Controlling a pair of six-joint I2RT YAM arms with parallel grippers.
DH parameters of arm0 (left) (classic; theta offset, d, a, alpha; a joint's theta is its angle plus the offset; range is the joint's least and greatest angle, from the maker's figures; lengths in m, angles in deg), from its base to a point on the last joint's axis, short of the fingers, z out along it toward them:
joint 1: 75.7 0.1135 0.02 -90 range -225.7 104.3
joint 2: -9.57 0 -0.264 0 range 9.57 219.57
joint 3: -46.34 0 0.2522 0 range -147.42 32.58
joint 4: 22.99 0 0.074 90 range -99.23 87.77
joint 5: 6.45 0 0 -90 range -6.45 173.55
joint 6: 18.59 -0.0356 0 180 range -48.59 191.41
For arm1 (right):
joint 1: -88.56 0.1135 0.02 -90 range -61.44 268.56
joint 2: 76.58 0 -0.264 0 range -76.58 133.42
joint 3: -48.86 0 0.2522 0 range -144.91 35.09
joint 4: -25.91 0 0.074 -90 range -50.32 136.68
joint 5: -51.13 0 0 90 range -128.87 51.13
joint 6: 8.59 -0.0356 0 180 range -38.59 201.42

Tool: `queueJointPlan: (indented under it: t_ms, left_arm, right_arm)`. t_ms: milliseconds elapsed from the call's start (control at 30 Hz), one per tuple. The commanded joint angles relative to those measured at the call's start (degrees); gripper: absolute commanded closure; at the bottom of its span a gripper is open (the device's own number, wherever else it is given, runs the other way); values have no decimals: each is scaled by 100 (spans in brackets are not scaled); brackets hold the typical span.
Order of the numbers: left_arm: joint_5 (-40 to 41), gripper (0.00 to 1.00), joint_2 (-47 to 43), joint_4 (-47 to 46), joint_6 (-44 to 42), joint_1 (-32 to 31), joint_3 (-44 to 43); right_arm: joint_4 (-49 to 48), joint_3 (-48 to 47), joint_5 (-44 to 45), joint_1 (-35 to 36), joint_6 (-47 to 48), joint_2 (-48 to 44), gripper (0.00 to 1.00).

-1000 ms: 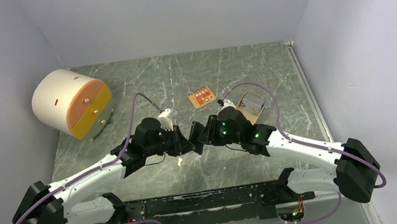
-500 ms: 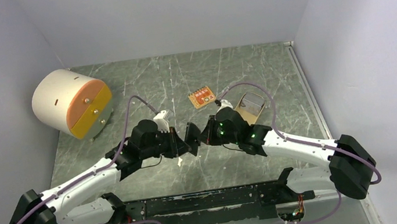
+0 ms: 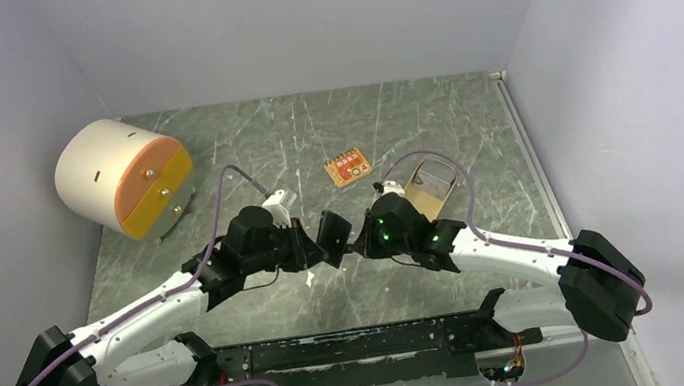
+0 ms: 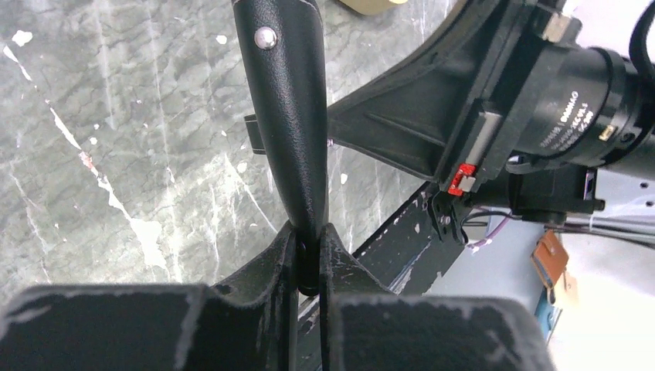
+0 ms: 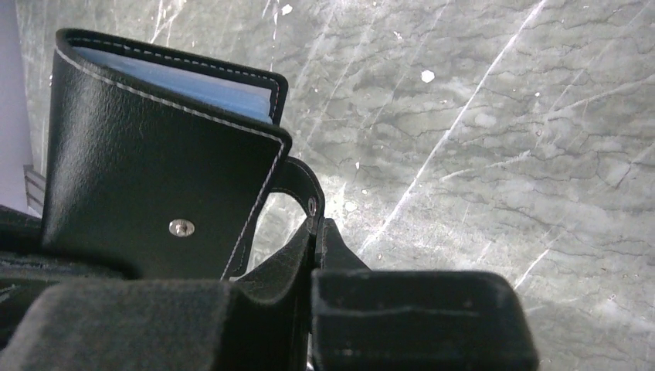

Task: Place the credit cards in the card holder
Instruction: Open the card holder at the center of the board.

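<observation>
Since the earlier frame the left arm has barely moved and the right gripper (image 5: 315, 232) has snapped closed. Both wrists now meet just left of the tan tray (image 3: 417, 203), on its side nearer the arm bases. The card holder (image 3: 334, 234) is held between them there. The left gripper (image 4: 307, 255) pinches it edge-on, its fingers nearly pressed together on the leather. The right gripper is pressed shut on the snap tab (image 5: 297, 182). The cover stands only slightly ajar, showing a sliver of bluish inner pockets (image 5: 178, 77). No credit cards show in a pocket or in either gripper. Something pale lies in the tray, but I cannot tell whether it is them. By my reading 0 cards are loaded. The holder is grasped, and the opening, picking and inserting are all left.
</observation>
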Motion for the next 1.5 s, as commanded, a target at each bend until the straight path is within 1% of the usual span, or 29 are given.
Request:
queueJointPlan:
  t_ms: [0, 67, 133, 200, 267, 367, 433, 500, 533, 600, 667, 700, 733, 767, 800, 833, 933, 1000, 1067, 1167, 1200, 1333, 1467]
  left_arm:
    - [257, 91, -30, -44, 640, -11, -89]
    - [161, 89, 48, -160, 894, -11, 6]
    - [122, 89, 169, -262, 1116, -15, 124]
    - [25, 89, 288, -652, 1288, -16, 431]
    - [-278, 90, 478, -1308, 1435, -15, 746]
    - [-357, 88, 887, -1558, 1532, -16, 831]
    - [-281, 82, 998, -1474, 1436, -17, 759]
    - [-137, 72, 1046, -1188, 1273, -11, 642]
    - [2, 66, 1052, -950, 1189, -15, 552]
    - [310, 56, 1009, -455, 1082, -15, 377]
    - [544, 51, 895, -150, 1021, -13, 298]
    - [603, 50, 839, -97, 998, -13, 298]
    - [594, 50, 800, -100, 972, -12, 312]
    - [543, 51, 790, -133, 970, -14, 325]
    - [462, 52, 815, -171, 965, -12, 334]
    - [380, 54, 854, -228, 945, -12, 343]
    - [96, 60, 1038, -472, 901, -12, 376]
    - [8, 69, 1110, -574, 902, -16, 410]
    - [-1, 76, 1094, -653, 910, -11, 461]
    - [17, 84, 1056, -647, 872, -16, 486]
    - [34, 86, 1049, -640, 867, -16, 486]
    - [8, 87, 980, -699, 886, -11, 546]
    - [-8, 86, 941, -782, 944, -11, 617]
  right_arm:
    - [-191, 177, 53, -17, 152, -194, 100]
    - [-329, 330, -33, -16, 131, -305, 100]
    - [-496, 475, -132, -12, 159, -339, 100]
    - [-723, 596, -262, -17, 239, -287, 100]
    - [-1035, 713, -442, -28, 363, -125, 100]
    - [-1104, 720, -600, -56, 440, 104, 100]
    - [-1110, 778, -563, -69, 431, 74, 100]
    - [-1096, 847, -510, -65, 460, -47, 100]
    - [-1064, 875, -492, -67, 508, -124, 100]
    - [-964, 908, -501, -78, 638, -264, 100]
    - [-811, 913, -454, -74, 672, -391, 100]
    - [-744, 885, -464, -78, 696, -434, 100]
    - [-643, 838, -416, -78, 662, -462, 100]
    - [-487, 767, -339, -78, 569, -466, 95]
    - [-370, 688, -325, -71, 433, -453, 85]
    - [-276, 609, -328, -70, 298, -423, 79]
    - [-66, 422, -208, 23, -107, -314, 66]
    - [57, 304, -143, 79, -249, -249, 60]
    - [201, 196, -71, 98, -307, -179, 55]
    - [194, 181, 22, 131, -341, -66, 50]
    - [131, 198, 20, 127, -344, -11, 49]
    - [-203, 251, -181, 138, -202, 250, 49]
    - [-270, 127, -225, 134, -86, 543, 50]
